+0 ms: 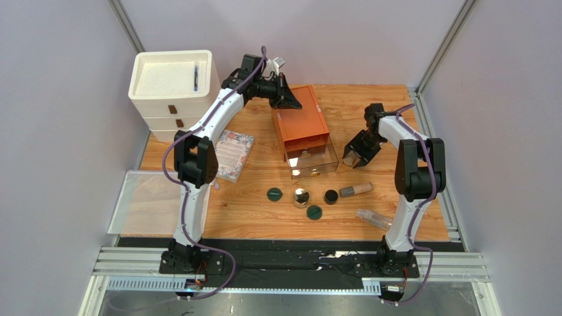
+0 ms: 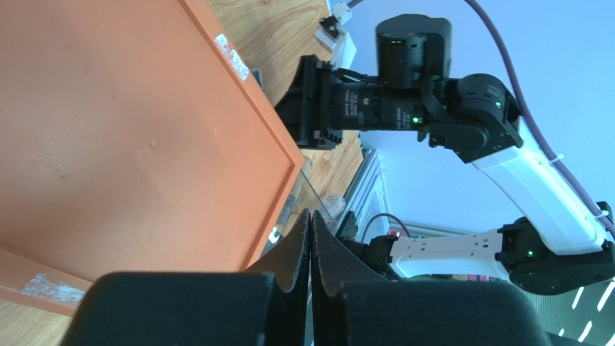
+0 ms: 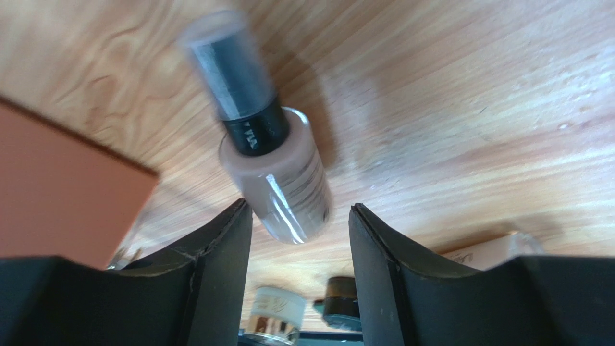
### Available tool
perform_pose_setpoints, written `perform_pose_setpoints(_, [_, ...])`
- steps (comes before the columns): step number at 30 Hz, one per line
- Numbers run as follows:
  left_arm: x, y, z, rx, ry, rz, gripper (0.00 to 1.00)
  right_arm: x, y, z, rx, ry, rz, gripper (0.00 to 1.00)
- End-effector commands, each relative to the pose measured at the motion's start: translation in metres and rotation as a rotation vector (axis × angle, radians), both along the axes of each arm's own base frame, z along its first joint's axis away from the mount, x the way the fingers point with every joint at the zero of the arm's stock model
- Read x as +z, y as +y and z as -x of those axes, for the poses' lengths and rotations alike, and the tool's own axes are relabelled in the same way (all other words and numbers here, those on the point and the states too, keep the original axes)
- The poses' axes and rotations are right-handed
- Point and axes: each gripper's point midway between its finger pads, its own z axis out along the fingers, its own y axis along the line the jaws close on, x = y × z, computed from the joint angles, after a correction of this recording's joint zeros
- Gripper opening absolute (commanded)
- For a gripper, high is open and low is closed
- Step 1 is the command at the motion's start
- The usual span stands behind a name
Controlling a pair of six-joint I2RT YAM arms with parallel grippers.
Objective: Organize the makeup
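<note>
My right gripper (image 1: 357, 155) is open, low over the table just right of the orange-brown drawer box (image 1: 300, 122). In the right wrist view a beige dark-capped tube (image 3: 278, 180) lies on the wood just ahead of and between my open fingers (image 3: 224, 252), untouched. My left gripper (image 1: 287, 96) is shut and empty above the back of the box; the left wrist view shows its closed tips (image 2: 310, 216) beside the box top (image 2: 130, 122). In front lie two dark green compacts (image 1: 274, 193) (image 1: 314, 212), the gold-rimmed compact (image 1: 301, 196), black jar (image 1: 330, 196), second beige tube (image 1: 355, 191) and clear bottle (image 1: 374, 218).
The box's clear lower drawer (image 1: 314, 162) is pulled out toward the front. A floral notebook (image 1: 232, 155) lies left of the box. A white drawer unit (image 1: 173, 85) stands at the back left. A clear tray (image 1: 142, 201) sits on the table's front left corner.
</note>
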Motion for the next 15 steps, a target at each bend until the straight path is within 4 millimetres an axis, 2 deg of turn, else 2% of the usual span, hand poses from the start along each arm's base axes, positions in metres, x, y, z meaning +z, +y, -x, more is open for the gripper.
perform_pose_setpoints(1, [0.025,-0.005,0.003,-0.012,-0.046,0.039,0.00,-0.019,-0.011,0.002,0.052,0.035,0.055,0.53])
perform_pose_setpoints(4, [0.024,-0.005,0.004,-0.009,-0.046,0.028,0.00,-0.030,-0.013,-0.003,0.054,0.051,0.068,0.50])
perform_pose_setpoints(6, [0.020,-0.005,0.006,-0.010,-0.042,0.016,0.00,-0.034,-0.016,-0.004,0.054,0.059,0.083,0.45])
perform_pose_setpoints(9, [0.017,-0.005,0.008,-0.011,-0.035,0.001,0.00,-0.038,-0.021,-0.005,0.077,0.066,0.109,0.44])
perform_pose_setpoints(11, [0.018,-0.004,0.010,-0.010,-0.035,-0.003,0.00,-0.036,-0.022,-0.004,0.089,0.063,0.115,0.47])
perform_pose_setpoints(15, [0.017,-0.003,0.012,-0.009,-0.034,-0.009,0.00,-0.018,-0.021,-0.011,0.133,-0.013,0.109,0.53])
